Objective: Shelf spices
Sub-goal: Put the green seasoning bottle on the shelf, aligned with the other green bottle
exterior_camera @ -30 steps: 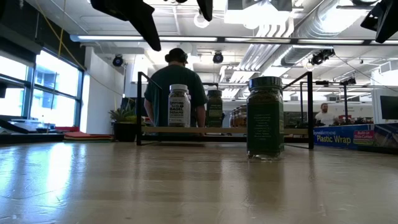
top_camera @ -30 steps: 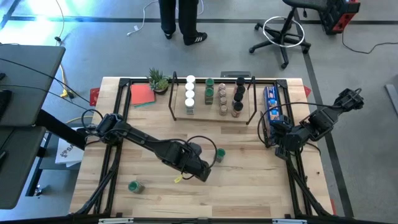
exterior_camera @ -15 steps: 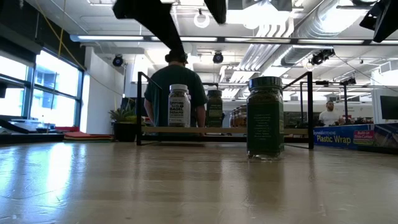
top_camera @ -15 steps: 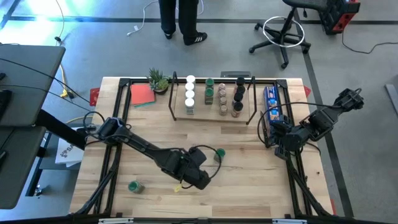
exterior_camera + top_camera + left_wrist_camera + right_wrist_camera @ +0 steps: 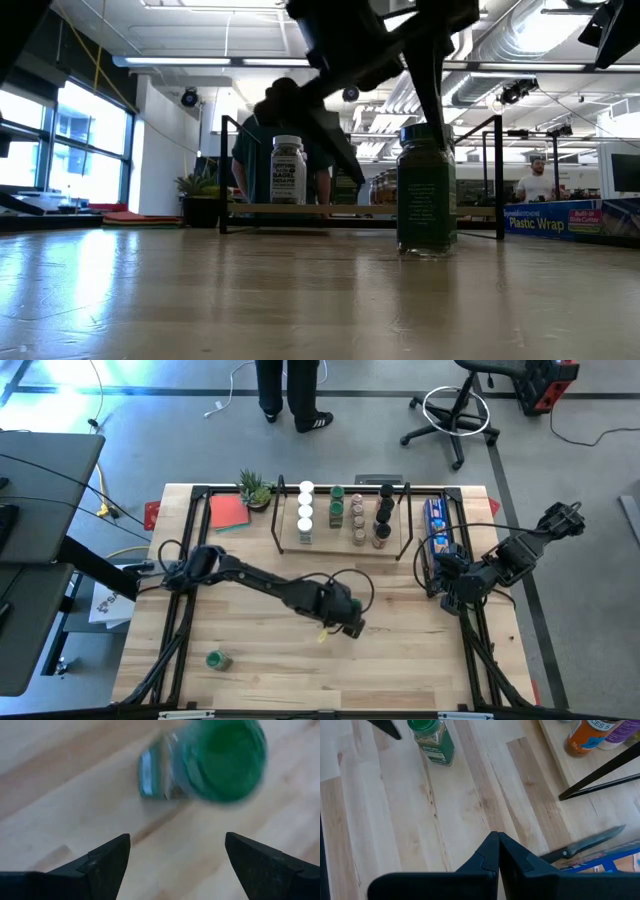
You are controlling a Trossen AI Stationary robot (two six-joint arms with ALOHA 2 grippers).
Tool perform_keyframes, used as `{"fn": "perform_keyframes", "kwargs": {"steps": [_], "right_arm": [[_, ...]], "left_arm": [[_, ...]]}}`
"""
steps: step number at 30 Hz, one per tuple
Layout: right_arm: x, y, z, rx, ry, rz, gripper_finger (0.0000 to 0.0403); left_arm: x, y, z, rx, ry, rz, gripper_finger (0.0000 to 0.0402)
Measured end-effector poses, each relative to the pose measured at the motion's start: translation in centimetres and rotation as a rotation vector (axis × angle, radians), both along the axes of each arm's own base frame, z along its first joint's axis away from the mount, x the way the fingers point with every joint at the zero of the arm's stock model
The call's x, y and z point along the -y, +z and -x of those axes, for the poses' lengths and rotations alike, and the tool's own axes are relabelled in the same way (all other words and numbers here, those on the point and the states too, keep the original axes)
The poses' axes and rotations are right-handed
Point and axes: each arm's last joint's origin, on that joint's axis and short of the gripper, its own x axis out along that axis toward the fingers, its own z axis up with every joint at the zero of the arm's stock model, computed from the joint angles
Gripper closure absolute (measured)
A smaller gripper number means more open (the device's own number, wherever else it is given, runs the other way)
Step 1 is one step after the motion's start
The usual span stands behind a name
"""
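The left gripper [image 5: 350,622] is held wide open above a green-capped cylindrical spice jar [image 5: 215,762], which stands upright on the table just ahead of its fingertips [image 5: 107,860], unheld. Beyond it stands the low light-wood shelf with a thin black frame [image 5: 340,546], already carrying rows of jars. A second green-lidded jar [image 5: 218,660] stands to the left, nearer the front edge of the table. The right gripper [image 5: 447,592] is parked, fully closed and empty, beside a long blue box [image 5: 436,530]. The pale wooden tabletop [image 5: 250,660] is otherwise bare nearby; a person [image 5: 285,140] is seen beyond the table.
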Motion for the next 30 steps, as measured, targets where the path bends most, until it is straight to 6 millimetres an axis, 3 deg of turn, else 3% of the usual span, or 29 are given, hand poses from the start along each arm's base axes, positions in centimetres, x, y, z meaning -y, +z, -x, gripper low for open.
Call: {"fn": "perform_keyframes", "kwargs": {"steps": [9, 19, 30], "right_arm": [[0.0, 0.0, 0.0, 0.0, 0.0, 0.0, 0.0403], [0.0, 0.0, 0.0, 0.003, -0.002, 0.005, 0.0403], [0.0, 0.0, 0.0, 0.004, -0.006, 0.004, 0.0403]], "left_arm": [[-1.6, 0.6, -1.6, 0.143, 0.063, -0.011, 0.0082], [-3.0, 0.4, -1.7, 0.123, 0.133, -0.059, 0.0082], [-3.8, 0.0, -1.9, 0.113, 0.088, -0.087, 0.0082]]}}
